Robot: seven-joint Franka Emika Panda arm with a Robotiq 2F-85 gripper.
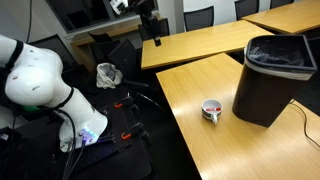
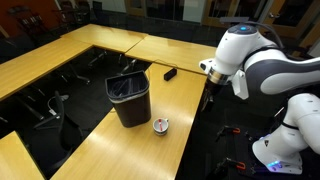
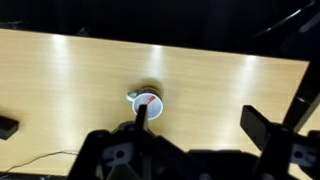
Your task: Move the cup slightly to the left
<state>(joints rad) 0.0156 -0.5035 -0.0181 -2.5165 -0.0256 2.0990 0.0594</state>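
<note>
The cup [image 1: 211, 109] is small, white inside, with a dark pattern outside. It stands on the light wooden table [image 1: 200, 145] just beside the tall dark bin [image 1: 272, 78]. It shows in both exterior views, near the bin's base [image 2: 161, 125]. In the wrist view the cup [image 3: 150, 101] lies below me, by the tip of the left finger. My gripper [image 3: 203, 122] is open and empty and holds nothing. In an exterior view it hangs dark under the white wrist [image 2: 208, 95], above the table's edge and apart from the cup.
The dark bin [image 2: 130, 100] stands close to the cup. A small black object [image 2: 170, 73] lies further along the table and shows at the wrist view's left edge [image 3: 5, 127]. A thin cable [image 1: 303, 122] runs past the bin. More wooden tables [image 1: 200, 40] stand behind.
</note>
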